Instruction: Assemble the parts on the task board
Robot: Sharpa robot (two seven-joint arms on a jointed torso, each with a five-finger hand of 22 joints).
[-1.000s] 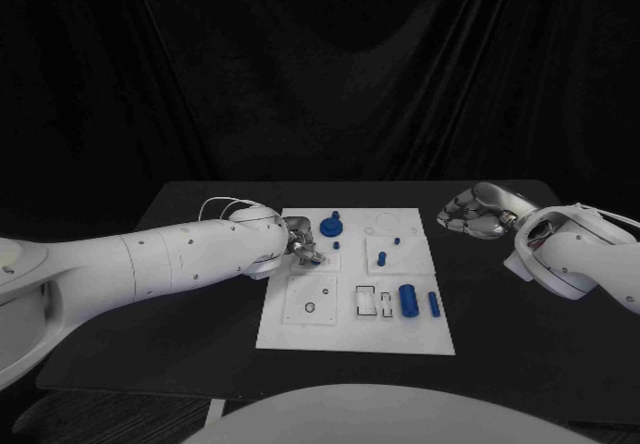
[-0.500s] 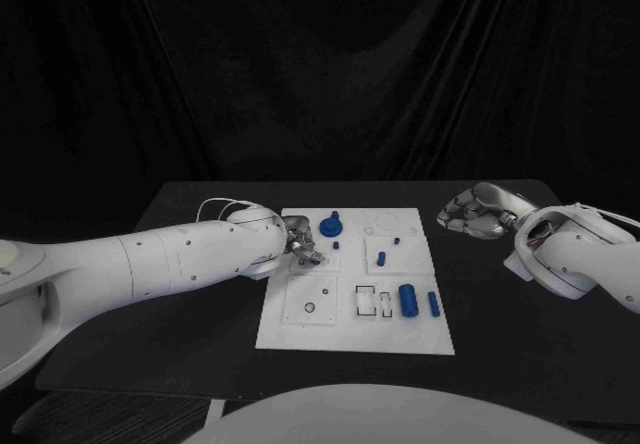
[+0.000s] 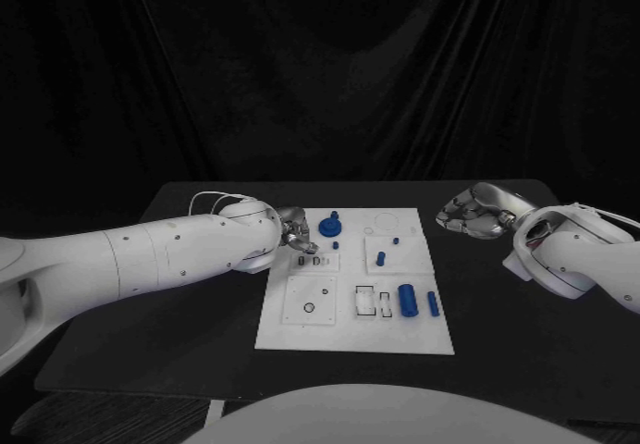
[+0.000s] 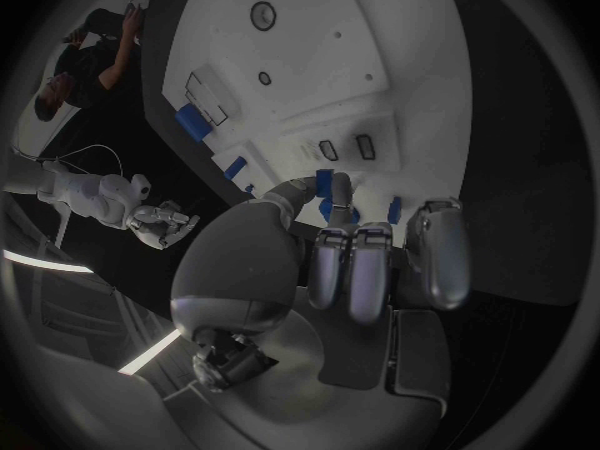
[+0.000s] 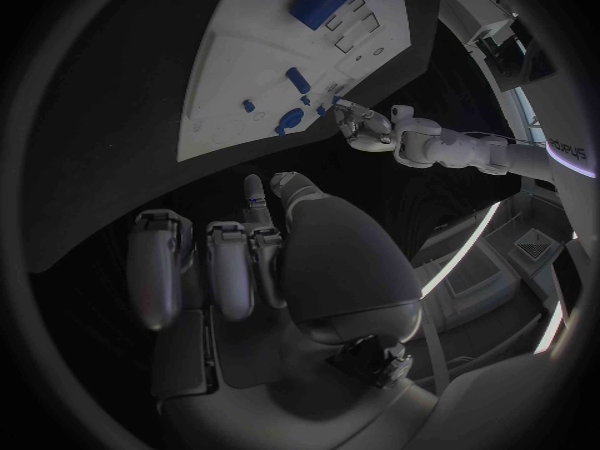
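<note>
The white task board [image 3: 358, 324] lies mid-table and also shows in the left wrist view [image 4: 313, 60]. A blue knob [image 3: 329, 225] stands at its far left. My left hand [image 3: 296, 237] hovers right beside the knob, fingers curled. In the left wrist view blue patches [image 4: 325, 184] show between the fingertips of my left hand [image 4: 363, 260]; whether they are pinched or lie behind is unclear. Two small slots [image 3: 311, 262] lie just nearer than the hand. My right hand [image 3: 470, 213] hangs off the board's far right corner, fingers curled in on nothing.
Small blue pegs [image 3: 382, 259] stand mid-board. A blue cylinder [image 3: 408, 301] and a thin blue pin [image 3: 434, 303] lie at the near right. A square plate with a ring hole [image 3: 310, 306] sits at the near left. Bare black table [image 3: 200, 324] surrounds the board.
My left hand has drawn back from over the two small slots toward the far side, ending beside the blue knob. The right hand has stayed still.
</note>
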